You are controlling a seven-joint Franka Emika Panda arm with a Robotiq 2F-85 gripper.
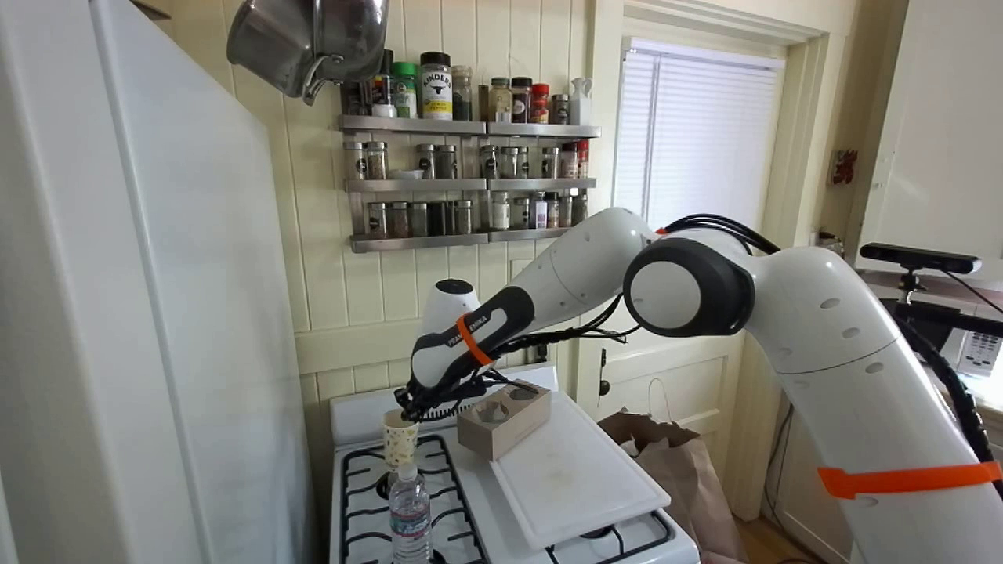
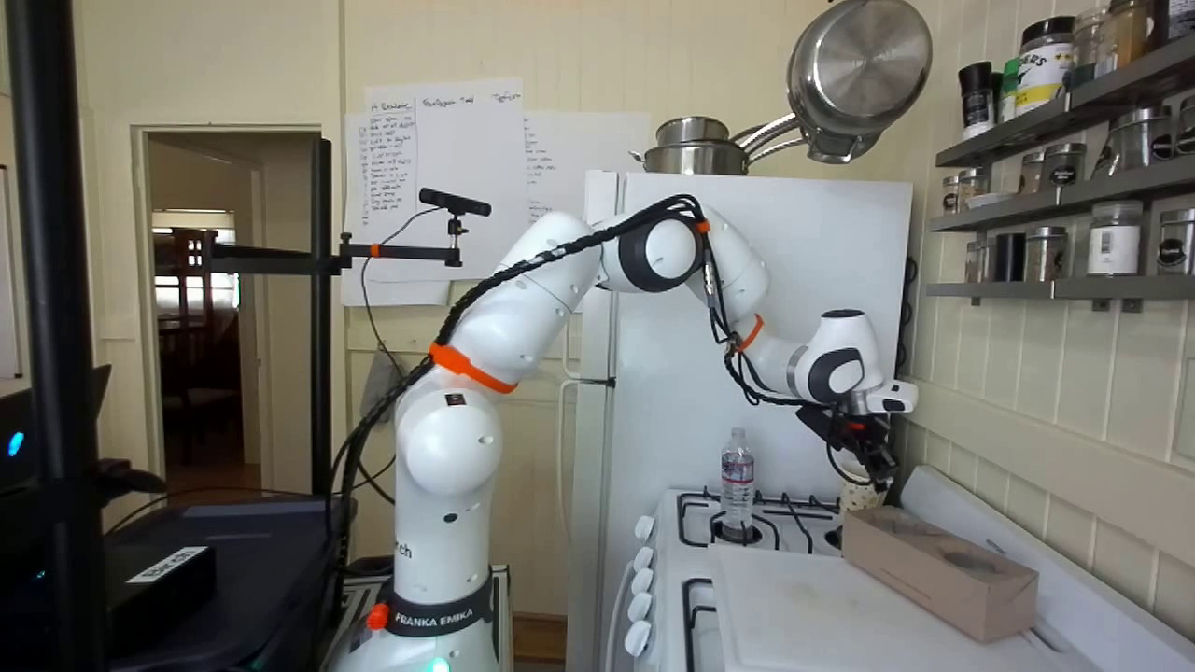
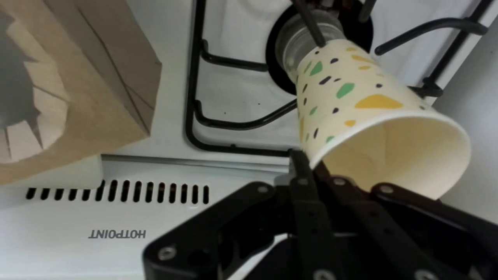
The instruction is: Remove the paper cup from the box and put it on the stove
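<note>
The paper cup (image 1: 400,445) is out of the box (image 1: 521,425) and over the rear burner grate (image 3: 243,125) of the stove (image 1: 476,470), near the back panel (image 3: 175,241). In an exterior view its long axis is close to vertical, mouth up, narrower base down. In the wrist view the axis slants across: the mouth faces the camera, and the base points away, to the burner (image 3: 271,58). The claw (image 3: 310,163) grasps the cup by its rim, one finger outside the wall and one inside. I cannot tell whether the base touches the grate. The box lies just beside the cup, apart from it, its round cutouts facing up, partly over a white board (image 1: 572,470). A water bottle (image 2: 738,481) stands farther forward on the stove.
</note>
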